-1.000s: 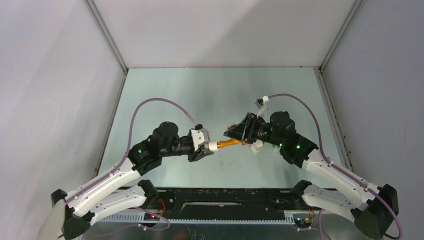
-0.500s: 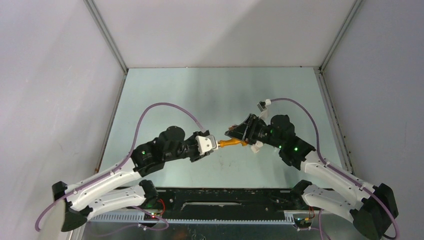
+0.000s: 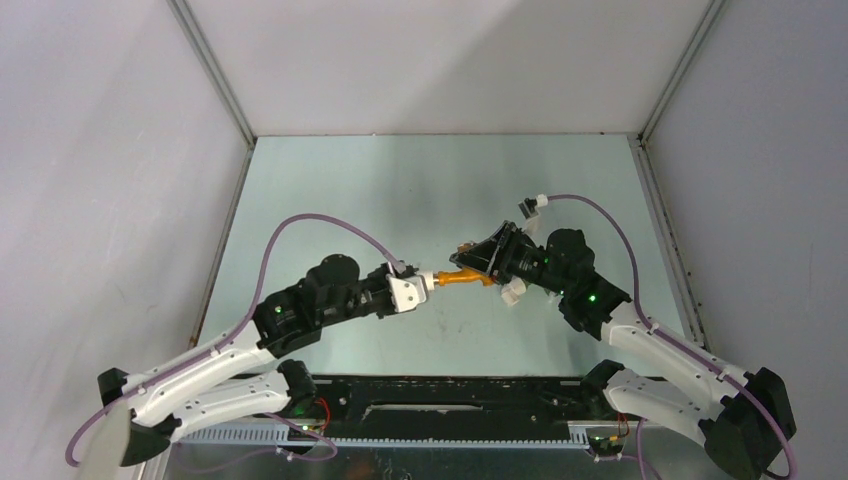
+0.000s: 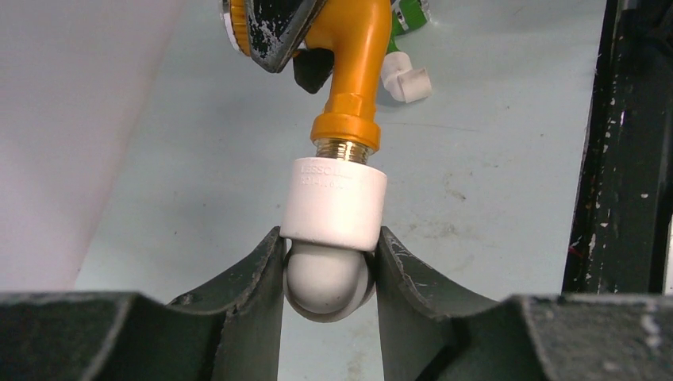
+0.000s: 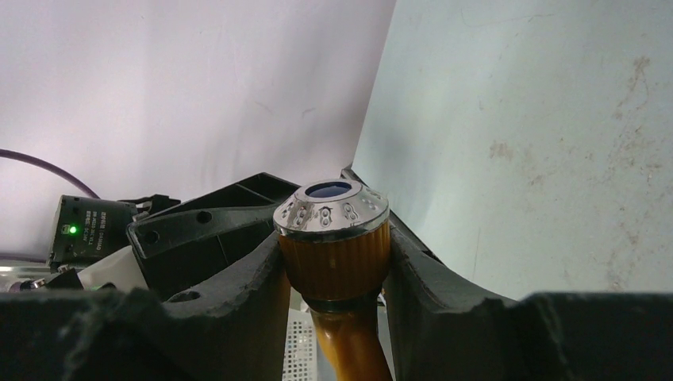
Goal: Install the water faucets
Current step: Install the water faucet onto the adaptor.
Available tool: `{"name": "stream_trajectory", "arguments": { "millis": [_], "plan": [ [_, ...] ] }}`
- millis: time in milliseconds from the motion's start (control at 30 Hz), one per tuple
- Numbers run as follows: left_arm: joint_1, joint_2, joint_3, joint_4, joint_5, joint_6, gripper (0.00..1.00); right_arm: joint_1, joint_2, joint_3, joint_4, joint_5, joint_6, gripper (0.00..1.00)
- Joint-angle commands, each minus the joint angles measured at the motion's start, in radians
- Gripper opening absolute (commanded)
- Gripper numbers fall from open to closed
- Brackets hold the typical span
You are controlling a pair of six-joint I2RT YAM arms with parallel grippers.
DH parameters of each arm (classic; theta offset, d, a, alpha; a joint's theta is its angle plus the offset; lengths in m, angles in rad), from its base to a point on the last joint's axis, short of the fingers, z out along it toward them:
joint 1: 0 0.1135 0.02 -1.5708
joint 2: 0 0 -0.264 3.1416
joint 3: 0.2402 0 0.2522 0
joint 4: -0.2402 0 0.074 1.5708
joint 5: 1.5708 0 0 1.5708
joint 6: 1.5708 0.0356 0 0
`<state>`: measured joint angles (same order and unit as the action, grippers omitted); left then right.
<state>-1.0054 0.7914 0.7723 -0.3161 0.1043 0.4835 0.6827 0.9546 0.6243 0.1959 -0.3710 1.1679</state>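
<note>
The orange faucet (image 3: 462,280) hangs level above the table between both arms. My right gripper (image 3: 480,266) is shut on its ribbed head with the silver cap (image 5: 332,208); the orange body (image 5: 349,349) runs down between the fingers. My left gripper (image 4: 329,238) is shut on a white elbow fitting (image 4: 336,213). The faucet's brass thread (image 4: 343,151) sits in the mouth of that fitting, with a few turns showing. In the left wrist view the orange faucet (image 4: 353,71) rises from the fitting. Something green peeks out behind it at the top edge.
A second white elbow fitting (image 4: 406,79) lies on the table below the right gripper, also seen from above (image 3: 514,291). The black base rail (image 3: 450,395) runs along the near edge. Grey walls enclose the pale green table (image 3: 400,190).
My left wrist has rolled about its axis with the white fitting in it, and the left arm has shifted slightly. The right gripper has held the orange faucet almost still.
</note>
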Motion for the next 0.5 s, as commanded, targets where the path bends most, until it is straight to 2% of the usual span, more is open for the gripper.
{"name": "stream_trajectory", "arguments": {
  "millis": [0, 133, 467],
  "plan": [
    [-0.047, 0.006, 0.041, 0.133, 0.105, 0.089, 0.00, 0.006, 0.007, 0.000, 0.047, -0.002, 0.020, 0.00],
    [-0.068, 0.027, 0.065, 0.095, 0.085, 0.133, 0.00, 0.006, 0.010, 0.000, 0.046, 0.000, 0.022, 0.00],
    [-0.137, 0.021, 0.040, 0.140, -0.037, 0.239, 0.00, 0.000, 0.015, 0.000, 0.071, -0.019, 0.051, 0.00]
  ]
}}
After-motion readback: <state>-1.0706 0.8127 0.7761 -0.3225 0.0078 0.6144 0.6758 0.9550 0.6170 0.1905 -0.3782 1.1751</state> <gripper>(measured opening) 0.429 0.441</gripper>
